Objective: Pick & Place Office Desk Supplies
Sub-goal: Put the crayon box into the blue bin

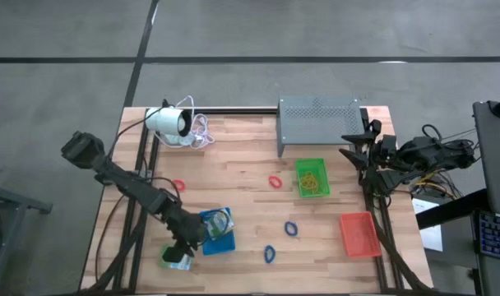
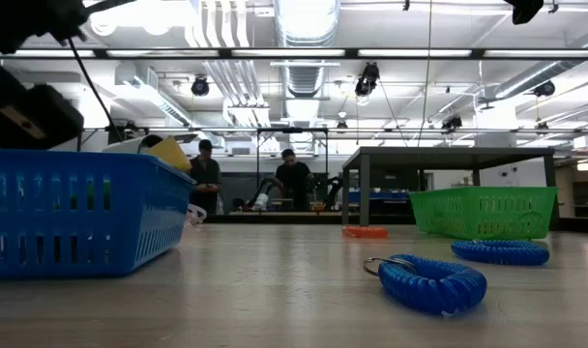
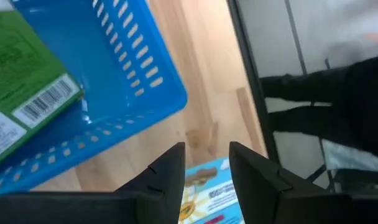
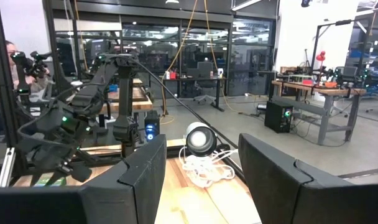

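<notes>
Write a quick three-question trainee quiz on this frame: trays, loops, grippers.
1. Multiple choice: the left gripper hangs open over a small printed packet. Which tray is right beside it?
A) blue slotted plastic tray
B) green slotted plastic tray
C) red slotted plastic tray
2. True or false: the right gripper, waiting at the right edge of the wooden table, is shut.
3. Fill in: ___ blue coiled loops lie loose on the table.

Key: 1 A; 2 false; 3 two.
</notes>
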